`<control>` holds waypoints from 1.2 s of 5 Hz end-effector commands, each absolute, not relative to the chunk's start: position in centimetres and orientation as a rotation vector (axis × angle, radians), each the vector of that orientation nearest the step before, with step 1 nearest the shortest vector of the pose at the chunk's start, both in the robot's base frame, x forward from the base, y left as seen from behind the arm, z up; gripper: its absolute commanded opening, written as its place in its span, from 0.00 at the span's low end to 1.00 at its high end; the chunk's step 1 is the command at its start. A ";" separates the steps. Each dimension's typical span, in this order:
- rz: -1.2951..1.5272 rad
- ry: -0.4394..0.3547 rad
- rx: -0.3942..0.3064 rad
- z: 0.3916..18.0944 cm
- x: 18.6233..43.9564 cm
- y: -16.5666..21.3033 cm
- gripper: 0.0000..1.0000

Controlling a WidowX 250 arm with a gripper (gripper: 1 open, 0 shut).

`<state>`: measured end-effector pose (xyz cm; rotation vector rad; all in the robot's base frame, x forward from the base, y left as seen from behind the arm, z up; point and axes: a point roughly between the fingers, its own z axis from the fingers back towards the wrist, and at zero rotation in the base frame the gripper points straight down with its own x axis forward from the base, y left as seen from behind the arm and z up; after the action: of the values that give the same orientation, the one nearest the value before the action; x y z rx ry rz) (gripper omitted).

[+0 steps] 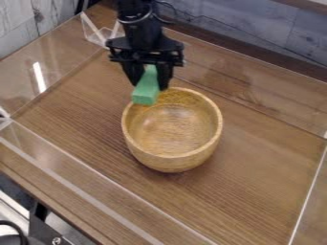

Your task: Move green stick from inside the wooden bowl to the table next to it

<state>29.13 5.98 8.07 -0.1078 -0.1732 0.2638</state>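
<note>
A single view covers the scene. It looks down at a steep slant from above and outside one corner of the bench (76,115), so the bench's edges run diagonally across the frame. It sits close: the wood-grain top and its clear acrylic walls (38,72) fill nearly everything, with the near corner cut off at the bottom, right of centre, and a grey plank wall (274,29) behind the far edge. The arm (138,24) enters from the top and is cropped there, its base unseen.
</note>
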 end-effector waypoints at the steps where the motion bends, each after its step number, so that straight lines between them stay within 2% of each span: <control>1: 0.265 -0.246 -0.076 9.5 30.2 8.9 0.00; 2: 0.274 -0.251 -0.058 9.3 29.9 12.0 0.00; 4: 0.227 -0.236 -0.076 8.3 30.8 5.1 0.00; 6: 0.222 -0.238 -0.059 7.6 31.3 5.5 0.00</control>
<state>30.46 5.27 6.04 -0.0670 -0.1800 0.2210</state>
